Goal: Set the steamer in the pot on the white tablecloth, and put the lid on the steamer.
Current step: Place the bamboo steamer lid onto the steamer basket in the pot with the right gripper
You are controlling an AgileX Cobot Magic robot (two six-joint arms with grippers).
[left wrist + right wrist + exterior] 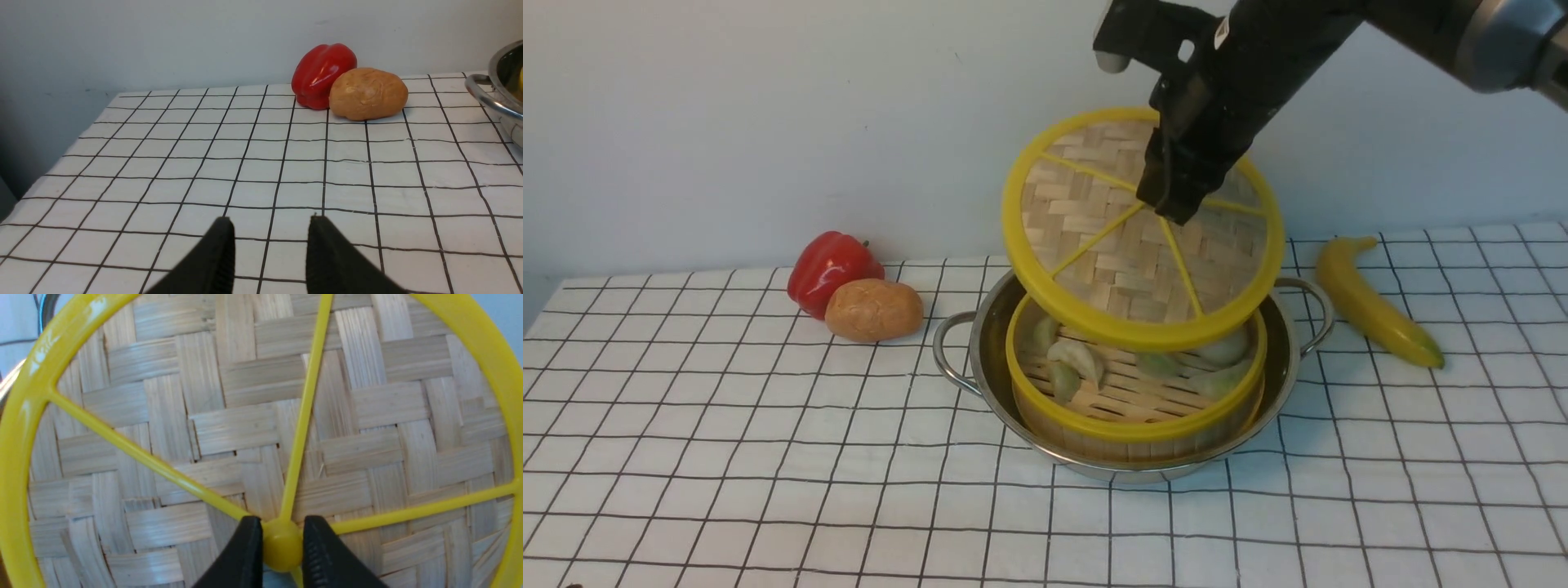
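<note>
Gripping the lid [1127,261] by its knob [282,547], the right pincer [1174,214] holds it tilted just above the steamer [1135,412] in the pot [982,359], mid-frame, ready to lower; the left pincer [269,245] waits, jaws apart, empty.

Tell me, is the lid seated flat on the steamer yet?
No: the lid is held tilted above the steamer, with the right gripper clamped on its centre knob and the dumplings showing beneath it.

White tablecloth [727,457] (black grid) carries pot [985,359], red pepper [829,269], brown roll [874,310] — banana [1372,302] at right.
</note>
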